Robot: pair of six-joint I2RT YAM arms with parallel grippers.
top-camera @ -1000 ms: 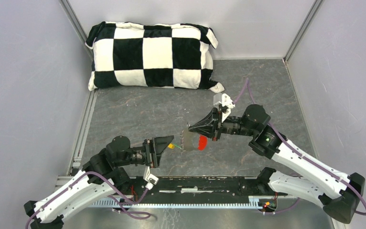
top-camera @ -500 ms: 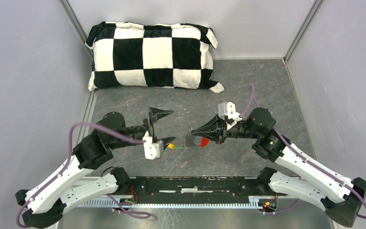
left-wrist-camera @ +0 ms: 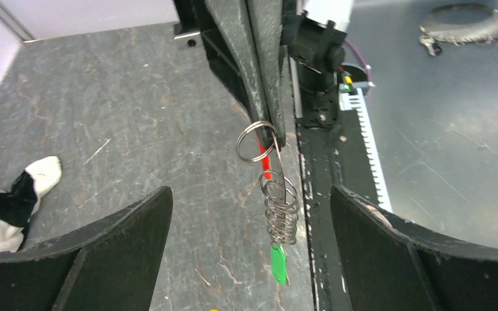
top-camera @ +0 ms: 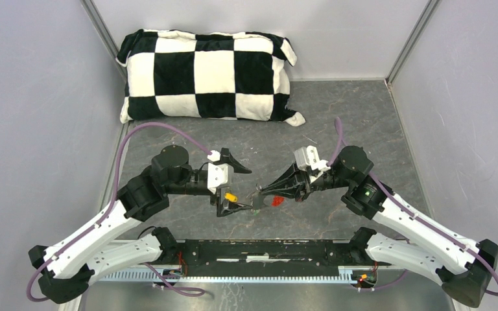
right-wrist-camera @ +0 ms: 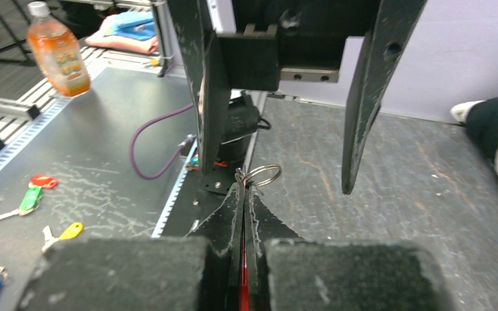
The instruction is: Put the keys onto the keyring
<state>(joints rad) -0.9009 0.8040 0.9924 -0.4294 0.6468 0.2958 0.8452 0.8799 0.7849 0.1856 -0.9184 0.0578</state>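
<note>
- Holds the keyring [left-wrist-camera: 279, 207] clenched in the right gripper [top-camera: 264, 189], lifted off the bench [top-camera: 363, 110], with a coil of rings dangling below the fingertips and the red tag [top-camera: 276, 201] behind it.
- Shows the green key [left-wrist-camera: 277, 264] hanging from the lowest ring, seemingly threaded on already.
- Leaves the yellow key [top-camera: 231, 196] apart from the rings, apparently lying on the bench just beside the lower finger of the left gripper [top-camera: 252, 189].
- Has that left gripper released and empty, jaws spread to either side of the hanging coil without touching it.
- Probably the step in hand: bringing the left gripper in to grasp the hanging rings or green key. Bring the left gripper in around them, then pinch.
- Hold the right gripper steady to avoid swinging the coil; aim for the part hanging below the right fingertips, probably the easiest to reach.
- Mind the close quarters: risk of clashing fingers, or of nudging the coil on the way in.
- Disregard the checkered pillow [top-camera: 207, 74] at the far side, well apart, and likewise the orange bottle [right-wrist-camera: 52, 45] and loose coloured keys [right-wrist-camera: 29, 194] on the metal surface beyond the bench edge.
</note>
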